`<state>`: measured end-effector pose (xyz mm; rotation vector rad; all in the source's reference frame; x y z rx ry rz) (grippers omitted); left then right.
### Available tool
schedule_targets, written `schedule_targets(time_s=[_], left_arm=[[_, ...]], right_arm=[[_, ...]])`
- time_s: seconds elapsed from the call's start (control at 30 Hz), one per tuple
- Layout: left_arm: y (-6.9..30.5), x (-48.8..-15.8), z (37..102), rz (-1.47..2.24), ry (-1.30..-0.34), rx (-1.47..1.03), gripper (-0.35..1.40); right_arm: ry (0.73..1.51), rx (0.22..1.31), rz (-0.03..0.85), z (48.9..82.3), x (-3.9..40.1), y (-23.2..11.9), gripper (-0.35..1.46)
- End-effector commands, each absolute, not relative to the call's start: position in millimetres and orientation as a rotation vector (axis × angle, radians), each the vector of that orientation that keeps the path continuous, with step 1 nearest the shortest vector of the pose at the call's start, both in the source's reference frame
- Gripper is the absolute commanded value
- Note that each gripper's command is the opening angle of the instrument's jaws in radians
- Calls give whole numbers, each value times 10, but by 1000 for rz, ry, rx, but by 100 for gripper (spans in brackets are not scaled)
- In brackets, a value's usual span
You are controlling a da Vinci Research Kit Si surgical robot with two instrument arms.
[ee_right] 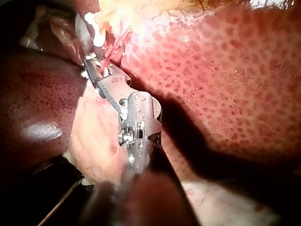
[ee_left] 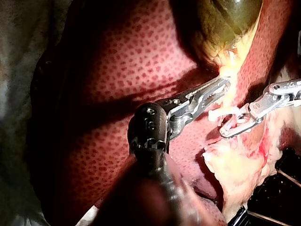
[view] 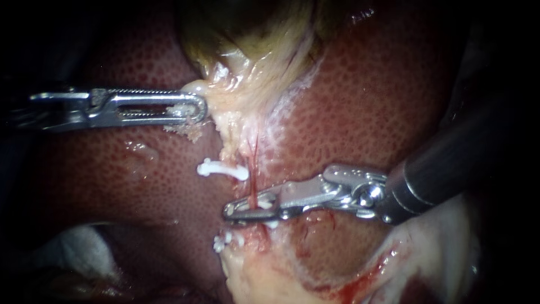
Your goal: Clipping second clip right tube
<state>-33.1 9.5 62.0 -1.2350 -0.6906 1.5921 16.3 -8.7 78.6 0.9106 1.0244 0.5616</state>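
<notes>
My left instrument (view: 197, 108) reaches in from the left, its long slotted jaws shut on pale tissue at the neck of the yellow-green gallbladder (view: 253, 34). From there a thin red tube (view: 253, 169) runs down over the liver (view: 382, 112). My right instrument (view: 247, 211) comes in from the right, and its jaws lie close together across this tube with white clip material showing in them. One white clip (view: 222, 169) sits just above these jaws and another (view: 222, 243) just below. The left wrist view shows both instruments, the left (ee_left: 223, 84) and the right (ee_left: 228, 129).
Pale fatty tissue (view: 270, 276) with some blood lies below the tube. White gauze (view: 79, 247) shows at the lower left. In the right wrist view, the right instrument (ee_right: 91, 66) crosses the red tube (ee_right: 110, 54), with dark liver beside it.
</notes>
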Motion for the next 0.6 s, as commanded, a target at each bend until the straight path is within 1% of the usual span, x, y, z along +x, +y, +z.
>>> schedule_targets(time_s=[0.03, 0.6], left_arm=[[95, -331, 620, 1592, -691, -1235, -35], [96, -331, 622, 1593, -691, -1235, -35]], right_arm=[[1019, 911, 559, 785, 163, -87, -35], [1012, 924, 570, 784, 158, -89, -35]])
